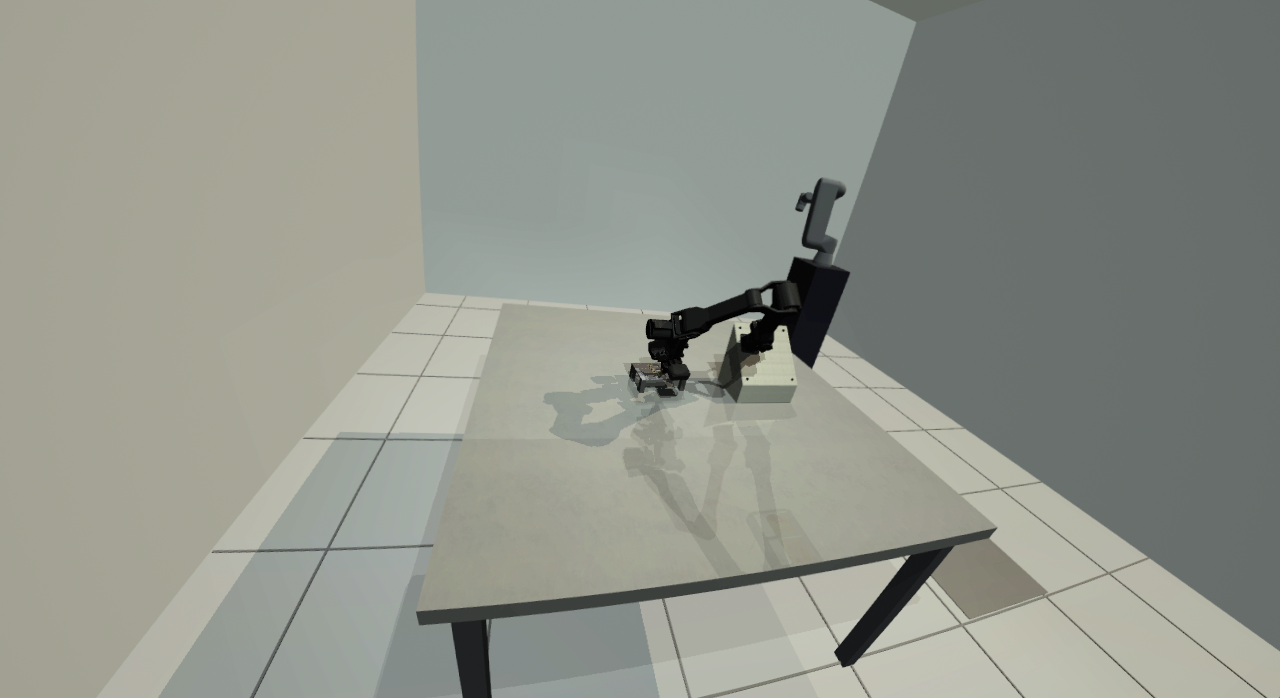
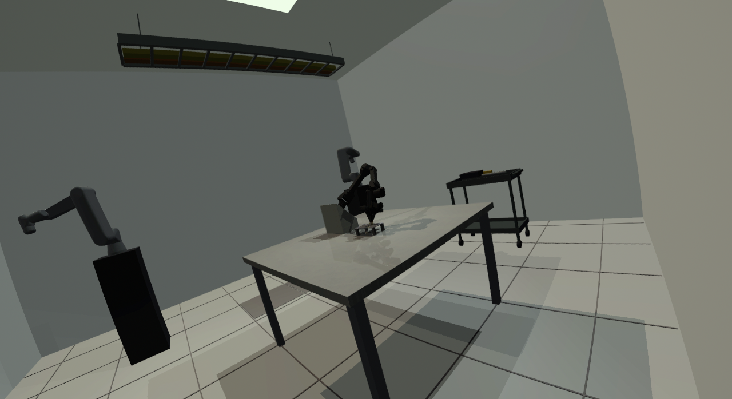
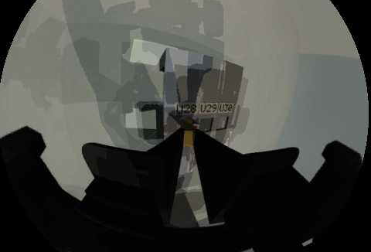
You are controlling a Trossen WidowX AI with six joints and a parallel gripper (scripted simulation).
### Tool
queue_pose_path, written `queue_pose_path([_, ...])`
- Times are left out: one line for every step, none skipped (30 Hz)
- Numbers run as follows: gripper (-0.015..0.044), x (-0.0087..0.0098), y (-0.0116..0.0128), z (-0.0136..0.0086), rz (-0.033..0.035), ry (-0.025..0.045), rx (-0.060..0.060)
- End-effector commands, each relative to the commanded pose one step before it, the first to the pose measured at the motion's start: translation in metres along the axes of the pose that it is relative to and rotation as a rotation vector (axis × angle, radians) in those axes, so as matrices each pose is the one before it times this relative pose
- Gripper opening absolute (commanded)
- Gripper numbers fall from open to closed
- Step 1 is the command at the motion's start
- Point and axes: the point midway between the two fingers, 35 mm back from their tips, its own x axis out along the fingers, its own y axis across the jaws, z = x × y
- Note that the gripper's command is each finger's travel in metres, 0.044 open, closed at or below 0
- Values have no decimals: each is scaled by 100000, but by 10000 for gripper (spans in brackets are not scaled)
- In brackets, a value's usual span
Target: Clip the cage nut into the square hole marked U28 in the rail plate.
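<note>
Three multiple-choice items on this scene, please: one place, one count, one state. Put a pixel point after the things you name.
1. The nut (image 3: 188, 137) is nearest which label?
A) U30
B) U28
C) U29

2. How many labels show on the plate (image 3: 226, 78)?
A) three
B) two
C) five

3. The end effector (image 1: 664, 388) (image 2: 372, 222) (image 3: 188, 133) is:
A) wide open
B) shut on nothing
C) shut on the nut

1 B: in the wrist view, the nut sits just below U28.
2 A: U28, U29 and U30 are readable.
3 C: the yellow nut is between its fingertips.
</note>
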Motion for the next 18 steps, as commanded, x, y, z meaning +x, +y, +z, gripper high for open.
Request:
queue_pose_path([25,0,-17,35,-1385,-220,297])
queue_pose_path([25,1,17,0,-296,-3,3])
queue_pose_path([25,2,3,0,-36,1,0])
queue_pose_path([25,1,3,0,-58,1,1])
queue_pose_path([25,1,5,0,-103,1,1])
queue_pose_path([25,1,8,0,-152,2,2])
queue_pose_path([25,2,11,0,-209,2,2])
queue_pose_path([25,2,12,0,-228,1,2])
queue_pose_path([25,2,14,0,-256,0,3])
queue_pose_path([25,2,16,0,-292,-1,3])
queue_pose_path([25,2,18,0,-329,-3,4])
queue_pose_path([25,1,4,0,-41,1,0])
queue_pose_path([25,0,3,0,-61,1,1])
queue_pose_path([25,0,6,0,-108,1,1])
queue_pose_path([25,1,9,0,-161,2,2])
queue_pose_path([25,1,13,0,-223,2,2])
queue_pose_path([25,1,14,0,-243,1,3])
queue_pose_path([25,1,16,0,-271,0,3])
